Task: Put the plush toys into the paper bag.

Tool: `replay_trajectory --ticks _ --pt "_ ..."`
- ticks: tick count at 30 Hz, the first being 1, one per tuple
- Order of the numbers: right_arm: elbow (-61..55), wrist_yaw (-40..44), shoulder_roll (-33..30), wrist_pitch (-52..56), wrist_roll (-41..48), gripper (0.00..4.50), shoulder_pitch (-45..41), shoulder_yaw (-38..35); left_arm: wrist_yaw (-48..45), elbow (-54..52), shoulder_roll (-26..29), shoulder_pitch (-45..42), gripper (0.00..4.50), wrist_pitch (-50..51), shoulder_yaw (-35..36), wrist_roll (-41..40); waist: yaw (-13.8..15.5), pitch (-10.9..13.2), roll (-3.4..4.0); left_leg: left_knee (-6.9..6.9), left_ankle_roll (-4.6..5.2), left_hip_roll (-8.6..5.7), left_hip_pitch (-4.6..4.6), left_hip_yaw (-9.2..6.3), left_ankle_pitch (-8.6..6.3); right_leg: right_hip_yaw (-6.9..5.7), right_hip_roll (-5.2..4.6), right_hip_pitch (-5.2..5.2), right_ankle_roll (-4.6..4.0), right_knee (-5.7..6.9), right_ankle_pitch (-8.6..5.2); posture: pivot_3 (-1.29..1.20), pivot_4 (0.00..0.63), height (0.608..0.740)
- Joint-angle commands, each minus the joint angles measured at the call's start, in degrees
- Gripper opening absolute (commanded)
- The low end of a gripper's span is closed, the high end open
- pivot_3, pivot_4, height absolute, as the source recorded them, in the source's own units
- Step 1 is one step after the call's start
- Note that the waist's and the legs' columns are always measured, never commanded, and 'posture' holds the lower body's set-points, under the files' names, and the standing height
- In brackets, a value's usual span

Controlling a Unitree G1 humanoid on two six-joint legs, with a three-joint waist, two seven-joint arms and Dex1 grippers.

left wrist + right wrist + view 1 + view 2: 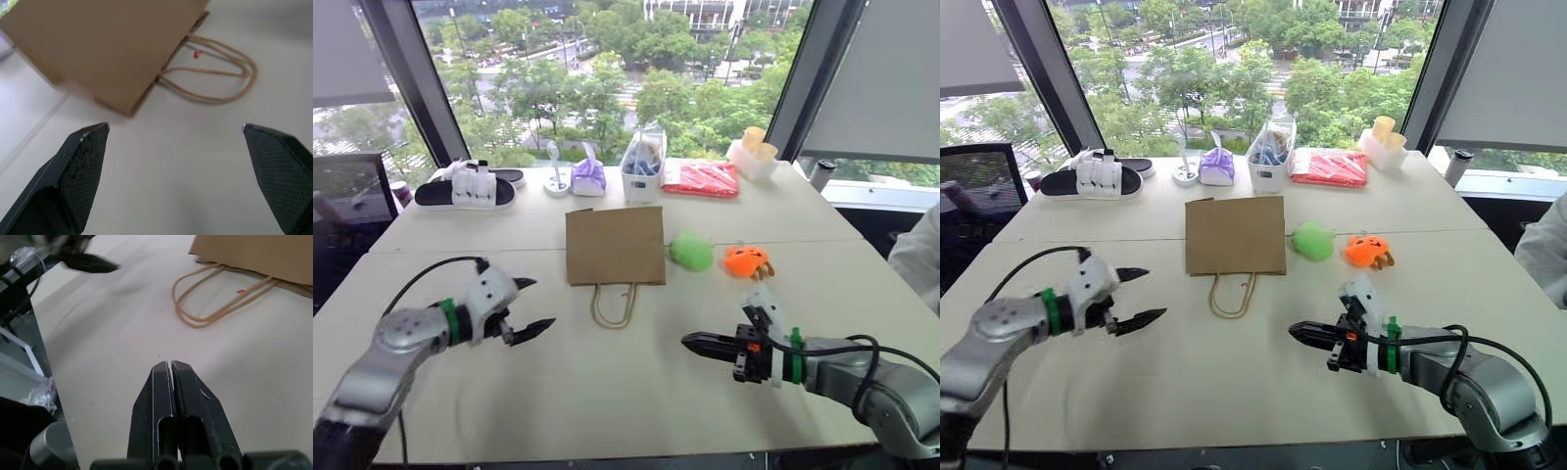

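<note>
The left gripper (533, 305) hangs over the pale beige table (607, 382) with its two black fingers (83, 161) spread wide and nothing between them, pointing toward the middle of the table. Just beyond its tips lie the tan twisted-cord loop handles (613, 305) of the plain brown kraft paper bag (615, 245), which lies flat on the tabletop with the handles turned toward the robot. The right gripper (690, 342) hovers low over the table on the other side, its black fingers (171, 401) pressed together and empty, aimed across toward the left one. Farther out from it, to the right of the bag, sit the two plush toys: the bright lime-green rounded plush blob (690, 252) just beside the bag's right edge, and the orange plush toy with small dark markings (745, 261) near it, the two apart. Along the far edge of the table stand a purple tied pouch (588, 177), a clear plastic bag (643, 166) and a flat red packet (702, 179).
</note>
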Motion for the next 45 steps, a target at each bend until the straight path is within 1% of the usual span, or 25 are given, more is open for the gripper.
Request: replay_trajectory --ticks 1,3,4,8,13,16,18,21,23,24,26,27,28,31,32,34,35,38,40,45 --pt "-2.9 -3.1 3.2 -1.0 -0.9 0.05 -1.8 2.6 -3.1 16.8 -4.7 -11.8 4.5 -14.1 -6.5 8.0 0.1 0.0 -0.07 0.01 0.0 -0.02 0.02 0.0 0.0 -0.01 0.01 0.01 0.11 0.02 0.06 0.0 0.15 0.74" --pt "-2.7 -4.8 5.5 -2.1 -2.8 0.05 -2.8 5.0 -5.0 26.3 -7.6 -17.5 4.5 -19.2 -8.9 10.4 -0.1 0.0 -0.09 0.02 -0.06 -0.02 -0.05 -0.04 0.04 -0.05 0.03 -0.06 0.22 0.04 0.12 0.0 0.15 0.74" --pt "-2.2 -5.8 6.6 -2.8 -4.2 0.05 -3.3 6.1 -5.3 30.1 -8.6 -19.6 4.5 -21.5 -9.6 11.4 -0.3 0.0 -0.12 0.03 -0.26 -0.03 -0.05 -0.01 0.16 -0.05 0.05 -0.09 0.29 0.06 0.16 0.0 0.15 0.74" --pt "-0.4 -9.6 10.3 -5.5 -9.5 0.05 -4.1 9.7 -5.1 41.3 -12.5 -26.3 4.5 -30.5 -12.7 16.2 -1.4 -0.1 -0.17 0.04 -0.31 -0.05 -0.14 0.18 0.2 -0.07 0.03 -0.33 0.4 0.18 0.22 0.0 0.15 0.74" --pt "-0.9 -11.9 13.3 -6.4 -10.9 0.05 -3.4 9.9 -5.1 48.9 -14.6 -30.8 4.5 -38.6 -15.2 20.5 -1.8 -0.1 -0.25 0.19 -0.31 -0.09 -0.58 0.17 0.22 -0.13 0.03 -0.79 0.53 0.38 0.31 0.0 0.15 0.74" --pt "-1.2 -12.1 13.7 -6.5 -11.2 0.05 -2.9 9.8 -5.5 51.9 -15.3 -32.3 4.5 -40.3 -14.8 20.7 -1.7 -0.1 -0.26 0.27 -0.31 -0.1 -0.59 0.17 0.22 -0.13 0.03 -0.83 0.53 0.58 0.31 0.0 0.15 0.74" --pt "-1.1 -12.5 13.9 -7.0 -11.5 0.05 -2.3 8.9 -6.0 52.5 -15.8 -33.2 4.5 -40.5 -14.2 20.2 -1.7 -0.1 -0.26 0.37 -0.31 -0.1 -0.59 0.17 0.22 -0.13 0.04 -0.85 0.53 0.84 0.31 0.0 0.15 0.74" --pt "-0.6 -12.7 14.2 -7.7 -11.6 0.05 -1.8 8.3 -7.1 52.9 -16.9 -34.0 4.5 -40.7 -13.7 19.2 -1.6 -0.1 -0.27 0.52 -0.24 -0.11 -0.6 0.14 0.18 -0.15 0.05 -0.84 0.54 0.87 0.3 0.0 0.15 0.74" --pt "0.0 -12.5 14.4 -8.2 -12.1 0.0 -1.8 8.7 -7.5 52.8 -18.0 -33.9 3.95 -41.2 -13.7 18.8 -1.6 -0.1 -0.27 0.7 -0.07 -0.11 -0.64 0.12 0.08 -0.16 0.07 -0.81 0.54 0.94 0.3 0.0 0.15 0.74" --pt "0.2 -12.5 14.5 -8.3 -12.2 0.0 -1.8 8.7 -7.5 52.8 -18.4 -33.9 3.58 -41.4 -13.6 18.7 -1.6 -0.1 -0.27 0.77 -0.05 -0.12 -0.64 0.12 0.07 -0.16 0.07 -0.78 0.54 0.94 0.3 0.0 0.15 0.74" --pt "0.3 -12.5 14.5 -8.4 -12.2 0.0 -2.0 8.6 -7.7 52.8 -19.1 -33.9 2.56 -41.5 -13.3 18.5 -1.7 -0.1 -0.28 0.9 -0.04 -0.12 -0.64 0.11 0.07 -0.17 0.08 -0.71 0.54 0.95 0.3 0.0 0.15 0.74" --pt "0.4 -12.4 14.5 -8.5 -12.3 0.0 -2.0 8.5 -8.0 52.8 -19.4 -33.9 2.13 -41.6 -13.0 18.2 -1.7 -0.1 -0.28 0.93 -0.04 -0.13 -0.65 0.11 0.07 -0.17 0.08 -0.71 0.54 0.95 0.3 0.0 0.15 0.74" --pt "0.5 -12.2 14.4 -8.6 -12.4 0.0 -1.9 8.3 -8.7 52.7 -19.7 -33.9 1.55 -41.5 -12.7 17.7 -1.7 -0.1 -0.28 0.94 -0.04 -0.13 -0.65 0.11 0.07 -0.17 0.08 -0.71 0.54 0.96 0.3 0.0 0.15 0.74" --pt "1.0 -12.1 14.4 -9.1 -12.9 0.0 -1.7 8.1 -9.9 53.1 -20.2 -34.0 0.05 -40.5 -11.9 16.5 -1.8 -0.1 -0.28 0.94 -0.06 -0.12 -0.64 0.11 0.08 -0.17 0.09 -0.73 0.54 1.0 0.3 0.0 0.15 0.74" --pt "1.1 -12.1 14.5 -9.2 -12.9 0.0 -1.7 8.2 -10.3 53.2 -20.3 -34.0 0.05 -40.1 -11.6 16.1 -1.8 -0.1 -0.28 0.94 -0.08 -0.12 -0.64 0.11 0.1 -0.17 0.09 -0.73 0.54 1.0 0.3 0.0 0.15 0.74" --pt "1.2 -12.2 14.7 -9.5 -13.2 0.0 -1.6 8.4 -11.4 52.8 -21.1 -34.7 0.05 -36.2 -9.9 13.6 -1.8 -0.1 -0.28 0.94 -0.11 -0.12 -0.64 0.11 0.11 -0.17 0.09 -0.73 0.54 1.01 0.31 0.0 0.15 0.74" --pt "1.5 -12.5 15.1 -9.9 -13.7 0.0 -1.8 8.6 -13.2 51.2 -22.2 -35.6 0.05 -29.4 -7.6 9.8 -1.8 -0.1 -0.28 0.94 -0.11 -0.12 -0.64 0.11 0.11 -0.17 0.09 -0.73 0.54 1.02 0.31 0.0 0.15 0.74" --pt "3.1 -13.2 16.4 -11.9 -15.8 0.0 -3.0 9.7 -15.7 46.6 -24.0 -38.4 0.05 -15.5 -3.1 2.7 -1.7 -0.1 -0.33 1.04 -0.04 -0.13 -0.7 0.05 0.08 -0.2 0.1 -0.72 0.55 1.05 0.31 0.0 0.15 0.74" --pt "5.8 -14.1 17.9 -14.1 -18.2 0.0 -5.1 10.5 -16.0 43.5 -24.2 -40.4 0.05 -9.5 -1.5 0.5 -2.0 -0.1 -0.37 1.08 -0.04 -0.14 -0.72 0.04 0.08 -0.21 0.11 -0.72 0.61 1.04 0.34 0.0 0.15 0.74" --pt "15.6 -16.7 22.0 -20.6 -24.2 0.0 -12.2 10.8 -16.7 36.8 -23.4 -42.1 0.05 -0.6 -0.7 -1.4 -3.1 -0.2 -0.36 1.0 -0.29 -0.13 -0.63 0.04 0.22 -0.2 0.1 -0.72 0.62 1.13 0.35 0.0 0.15 0.74"
